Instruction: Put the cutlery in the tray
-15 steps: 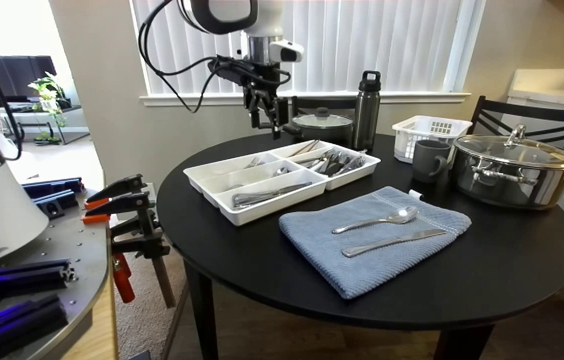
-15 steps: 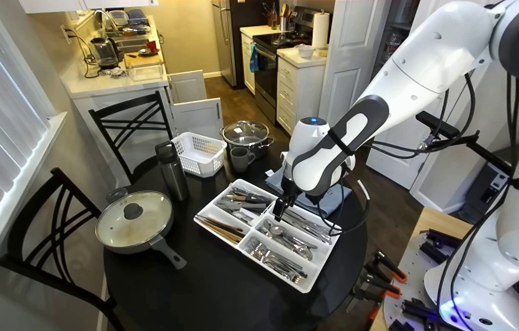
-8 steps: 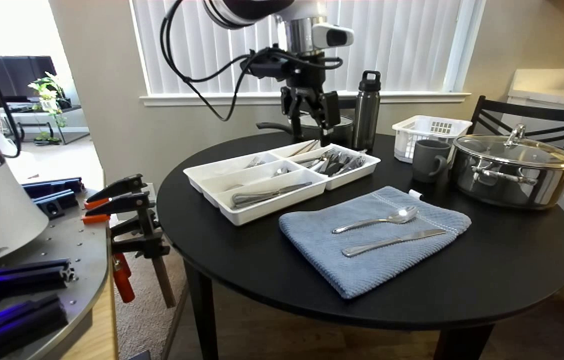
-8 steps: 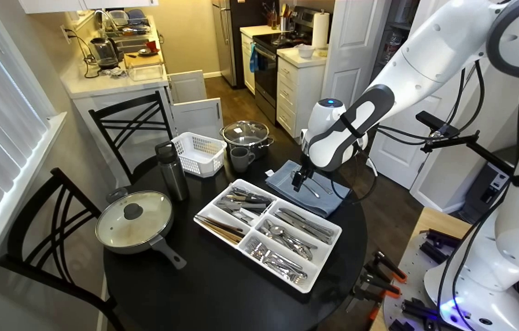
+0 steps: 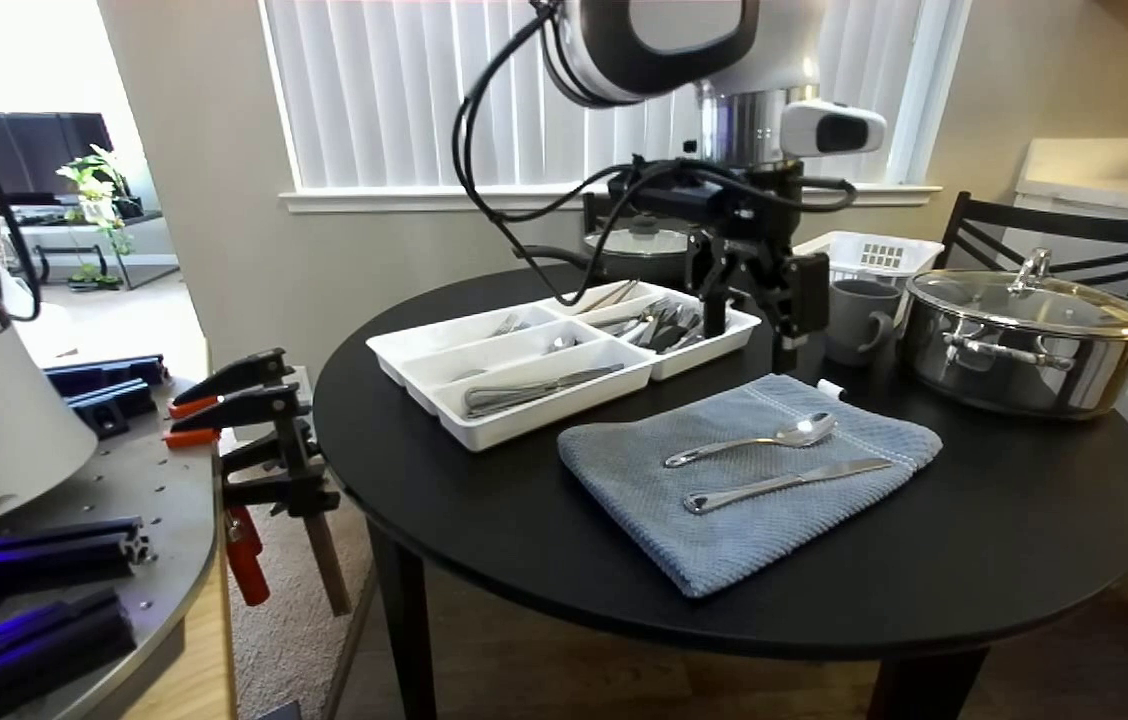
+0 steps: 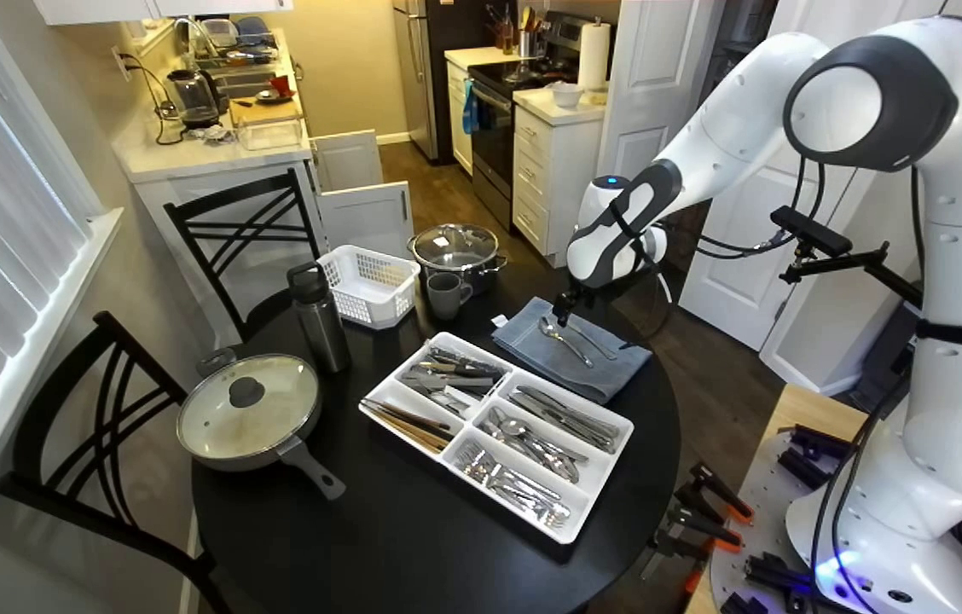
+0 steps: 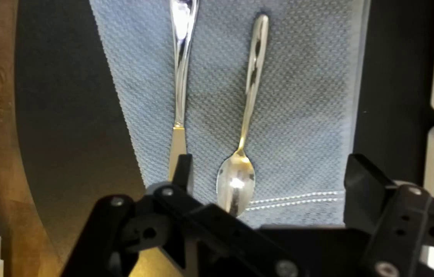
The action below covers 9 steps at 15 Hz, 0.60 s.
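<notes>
Black round table (image 5: 974,510) bears the tray (image 5: 564,405), near white blinds (image 5: 384,100).

The space above the towel (image 7: 305,96) is free but for the gripper (image 7: 271,179), and the spoon (image 7: 248,114) and knife (image 7: 180,90) lie flat and apart there. Bare table (image 7: 67,96) runs from the knife's side out to the edge, and a narrow strip of it parts towel from tray (image 5: 564,405), whose low walls stand up. Past the towel's tagged end the mug (image 5: 852,325), pot (image 5: 1014,370) and basket (image 6: 366,309) stand in the way, with the bottle (image 6: 323,331) near the tray
</notes>
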Tool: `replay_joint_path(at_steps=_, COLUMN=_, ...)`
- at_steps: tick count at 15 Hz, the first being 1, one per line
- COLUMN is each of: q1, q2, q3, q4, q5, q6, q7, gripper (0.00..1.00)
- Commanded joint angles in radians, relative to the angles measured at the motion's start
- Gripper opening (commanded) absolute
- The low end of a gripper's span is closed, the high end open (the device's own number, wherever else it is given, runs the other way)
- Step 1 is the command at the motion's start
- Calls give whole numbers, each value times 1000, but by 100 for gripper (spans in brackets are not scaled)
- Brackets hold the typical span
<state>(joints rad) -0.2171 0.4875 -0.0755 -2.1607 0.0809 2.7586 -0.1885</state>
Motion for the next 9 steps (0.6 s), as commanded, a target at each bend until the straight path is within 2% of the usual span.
replay_joint_path(at_steps=1, q1=-33, q2=112, q3=9, q4=132, q5=-1, q6=-85, q7=2, gripper=100)
replay_joint_path(at_steps=3, q1=-43, q2=152, q3=15, q4=173, q5=0, q6=-123, q7=-2, gripper=100)
replay_joint_path(at_steps=5, q1=-48, q2=184, q3=18, q4=202, q5=3, q6=-149, q7=-2, gripper=94)
replay_joint_path(at_steps=8, q1=-49, q2=219, q3=20, q4=228, q5=5, q6=-172, q7=1, gripper=92)
replay_joint_path(at_steps=9, q1=-49, q2=227, q3=21, q4=232, q5=6, q6=-175, q7=1, gripper=87)
